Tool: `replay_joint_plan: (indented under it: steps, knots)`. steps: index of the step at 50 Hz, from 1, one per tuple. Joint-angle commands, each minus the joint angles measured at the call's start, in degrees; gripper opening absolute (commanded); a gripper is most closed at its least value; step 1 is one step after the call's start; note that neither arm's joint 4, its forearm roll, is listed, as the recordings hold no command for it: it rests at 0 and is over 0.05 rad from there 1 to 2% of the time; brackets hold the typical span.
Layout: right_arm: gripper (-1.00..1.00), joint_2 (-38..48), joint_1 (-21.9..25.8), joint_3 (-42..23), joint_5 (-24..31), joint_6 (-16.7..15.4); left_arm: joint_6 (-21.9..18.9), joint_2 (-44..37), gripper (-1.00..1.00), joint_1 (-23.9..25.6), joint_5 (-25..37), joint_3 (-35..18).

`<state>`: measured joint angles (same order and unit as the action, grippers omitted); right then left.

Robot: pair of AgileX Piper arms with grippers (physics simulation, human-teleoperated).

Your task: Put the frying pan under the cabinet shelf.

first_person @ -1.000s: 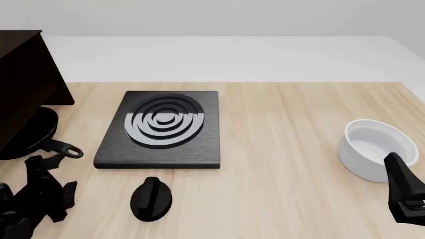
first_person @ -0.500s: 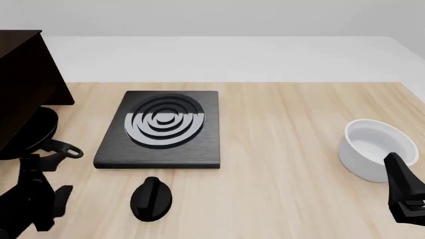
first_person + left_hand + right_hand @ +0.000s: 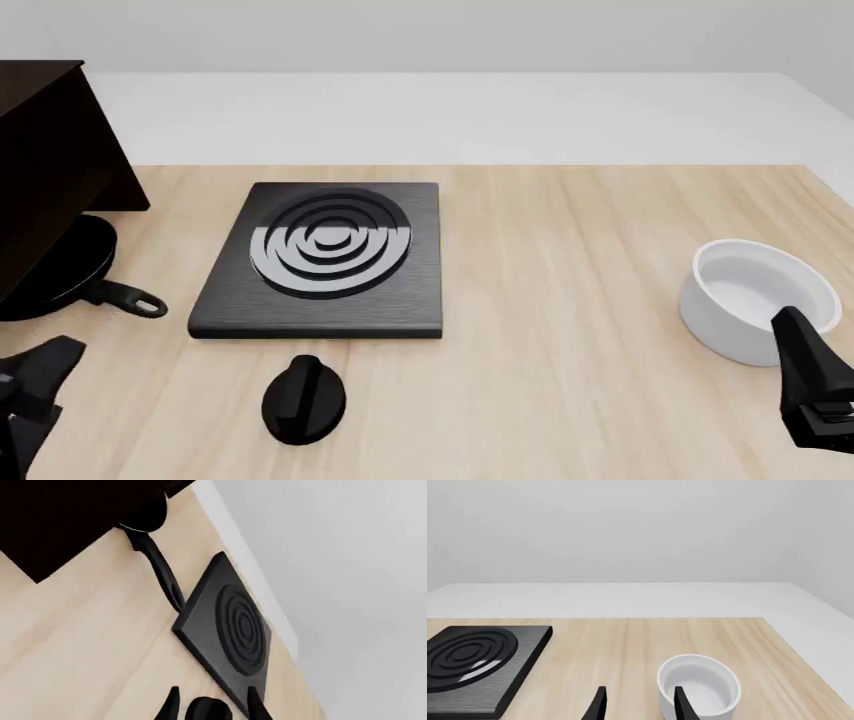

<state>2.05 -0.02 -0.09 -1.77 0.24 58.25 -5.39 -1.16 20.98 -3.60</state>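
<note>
Frying pan (image 3: 60,270) lies mostly beneath the cabinet shelf (image 3: 47,170), its handle poking out toward the stove plate (image 3: 324,258). Left gripper (image 3: 210,711) — fingers (image 3: 169,709) apart, holding nothing — sits a little clear of the handle, well away from the knob (image 3: 304,399). Right gripper (image 3: 636,706) — fingers apart, beside the white bowl (image 3: 747,296).
</note>
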Motion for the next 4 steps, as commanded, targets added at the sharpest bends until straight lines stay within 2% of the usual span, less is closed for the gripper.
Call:
replay_joint_plan:
  steps: [1,3,4]
  knots:
    - [1.00,0.02,0.02,0.00,-0.01,0.00,-11.27,5.38,1.00,0.62,5.36,-4.55]
    - [1.00,0.01,0.01,0.00,-0.01,-0.01,-14.09,5.38,1.00,-0.36,5.06,-5.01]
    - [1.00,0.01,0.01,0.00,-0.01,-0.01,-11.56,5.38,1.00,0.79,3.89,-2.94]
